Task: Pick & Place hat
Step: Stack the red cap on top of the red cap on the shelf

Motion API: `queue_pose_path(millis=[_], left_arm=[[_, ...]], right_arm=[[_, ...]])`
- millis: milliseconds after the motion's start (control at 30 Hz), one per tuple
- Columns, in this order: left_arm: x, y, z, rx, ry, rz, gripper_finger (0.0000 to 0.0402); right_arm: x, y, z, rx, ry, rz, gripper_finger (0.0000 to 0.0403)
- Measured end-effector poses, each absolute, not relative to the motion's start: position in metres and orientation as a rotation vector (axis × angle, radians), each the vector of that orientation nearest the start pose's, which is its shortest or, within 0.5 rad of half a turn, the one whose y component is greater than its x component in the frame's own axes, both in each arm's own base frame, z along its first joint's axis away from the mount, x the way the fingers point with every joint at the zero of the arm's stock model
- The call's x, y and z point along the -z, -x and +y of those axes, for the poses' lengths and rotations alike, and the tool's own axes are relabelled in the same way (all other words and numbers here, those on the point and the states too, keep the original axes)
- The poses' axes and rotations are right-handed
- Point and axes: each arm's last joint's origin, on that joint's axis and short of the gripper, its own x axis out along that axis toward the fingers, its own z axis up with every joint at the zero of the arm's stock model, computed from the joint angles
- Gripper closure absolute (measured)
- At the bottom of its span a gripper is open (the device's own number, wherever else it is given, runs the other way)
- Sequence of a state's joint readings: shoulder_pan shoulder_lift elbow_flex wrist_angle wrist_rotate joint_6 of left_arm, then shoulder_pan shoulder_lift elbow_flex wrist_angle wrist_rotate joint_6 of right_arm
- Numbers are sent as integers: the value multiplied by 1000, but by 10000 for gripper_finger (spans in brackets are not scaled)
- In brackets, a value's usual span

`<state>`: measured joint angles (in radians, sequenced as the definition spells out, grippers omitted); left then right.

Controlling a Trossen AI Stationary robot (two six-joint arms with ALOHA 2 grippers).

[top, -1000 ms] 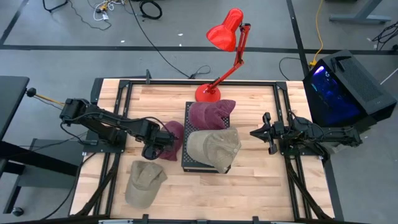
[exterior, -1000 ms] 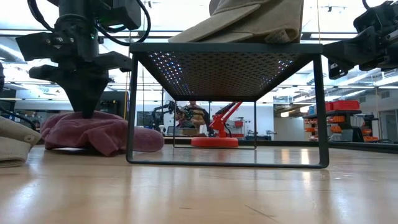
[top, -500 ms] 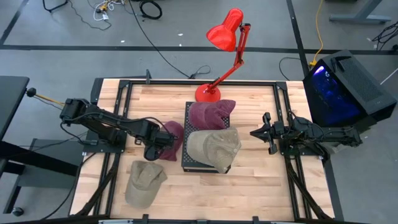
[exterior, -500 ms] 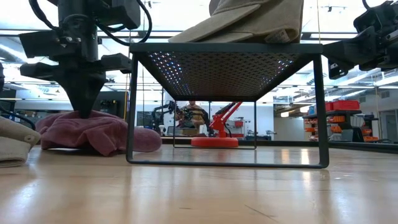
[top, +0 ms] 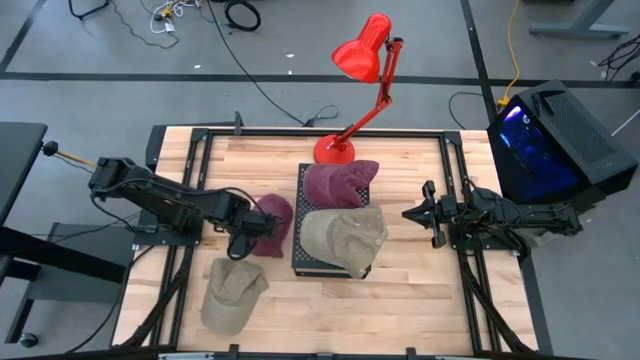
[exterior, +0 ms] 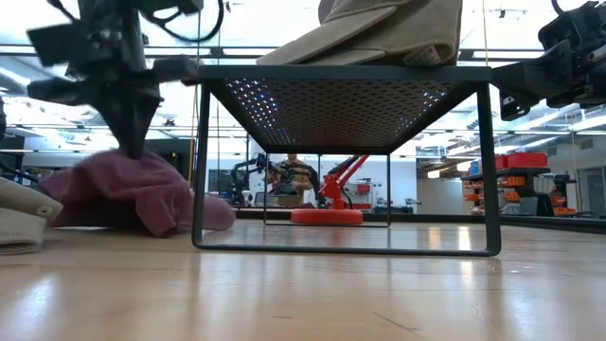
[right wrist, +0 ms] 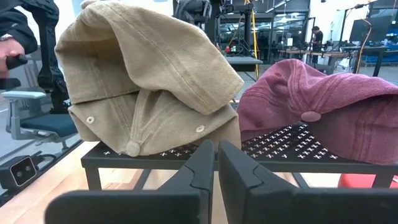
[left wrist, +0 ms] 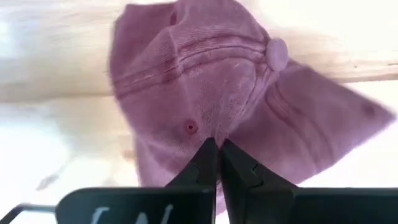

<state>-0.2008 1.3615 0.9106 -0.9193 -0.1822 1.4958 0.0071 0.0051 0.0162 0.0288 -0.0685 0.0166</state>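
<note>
Altogether four hats are showing. Two are dark pink and two are tan. One pink hat (top: 270,220) is lying on the wooden table (top: 400,300), just left of the black mesh rack (top: 303,262). The left gripper (top: 243,236) is sitting on this hat, and its two fingers (left wrist: 202,163) are squeezing together on a fold of the pink cloth. From the low camera, part of this hat (exterior: 133,189) is rising off the table under the gripper (exterior: 128,142) while the rest is still lying on the wood.

The second pink hat (top: 340,182) is resting on the far part of the rack, near the base of the one red lamp (top: 365,60). One tan hat (top: 345,238) is resting on the near part of the rack, touching that pink one. The other tan hat (top: 232,292) is lying on the table near the front, left of the rack.

The right gripper (top: 428,213) is waiting in the air to the right of the rack, with its fingers (right wrist: 199,165) pressing together on nothing.

A sort of writing is showing on the left gripper, but it is too blurry to read.
</note>
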Motion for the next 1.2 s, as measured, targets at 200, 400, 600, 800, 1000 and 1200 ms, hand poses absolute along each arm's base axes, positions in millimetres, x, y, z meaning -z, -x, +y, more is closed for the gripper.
queue_pose_path(millis=[200,400,600,800,1000,1200], left_arm=[[-241,-226,-41,959,-1449,1083,396],[-262,-223,-41,900,-1408,1072,396],[-276,-216,-41,874,-1387,1088,396],[-295,-214,-42,815,-1350,1073,396],[-316,-209,-41,770,-1331,1068,396],[-338,-208,-40,703,-1326,1038,396]], right_arm=[[-171,-97,3,-76,-15,-39,376],[-171,-97,3,-76,-15,-39,376],[-171,-97,3,-76,-15,-38,376],[-171,-97,3,-76,-15,-35,376],[-171,-97,3,-76,-15,-36,376],[-171,-97,3,-76,-15,-37,376]])
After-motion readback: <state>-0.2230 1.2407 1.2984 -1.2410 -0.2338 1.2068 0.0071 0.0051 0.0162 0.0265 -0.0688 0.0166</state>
